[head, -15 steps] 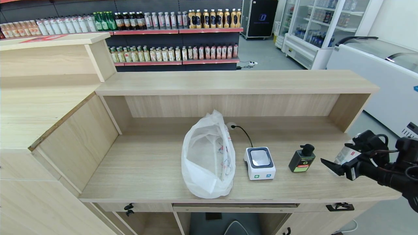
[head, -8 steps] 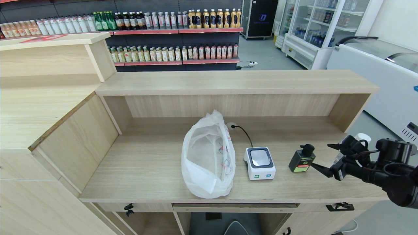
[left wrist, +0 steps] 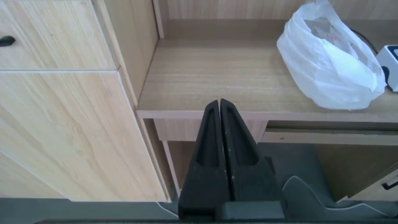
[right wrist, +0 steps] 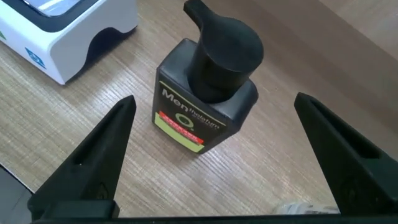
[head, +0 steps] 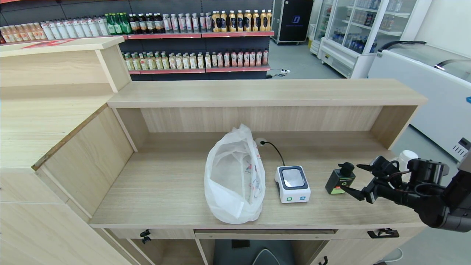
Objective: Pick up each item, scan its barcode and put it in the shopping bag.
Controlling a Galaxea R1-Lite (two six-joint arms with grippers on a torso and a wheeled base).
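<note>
A dark pump bottle (head: 340, 180) (right wrist: 206, 94) with a green and red label stands on the wooden counter (head: 169, 184), right of the white barcode scanner (head: 292, 183) (right wrist: 61, 30). My right gripper (head: 354, 179) (right wrist: 221, 146) is open just to the bottle's right, its fingers spread on either side of it without touching. A white shopping bag (head: 234, 179) (left wrist: 331, 56) lies open left of the scanner. A white-capped bottle (head: 404, 159) stands behind my right arm, mostly hidden. My left gripper (left wrist: 220, 112) is shut, in front of the counter's left end.
The scanner's black cable (head: 275, 149) runs back to the rear panel. A raised shelf (head: 265, 92) overhangs the counter's back. Side walls close the counter at left and right. Drawers with black handles (head: 382, 232) sit under the front edge.
My right gripper has moved left across the counter's right end, up to the pump bottle. The white-capped bottle is still partly in sight behind the arm.
</note>
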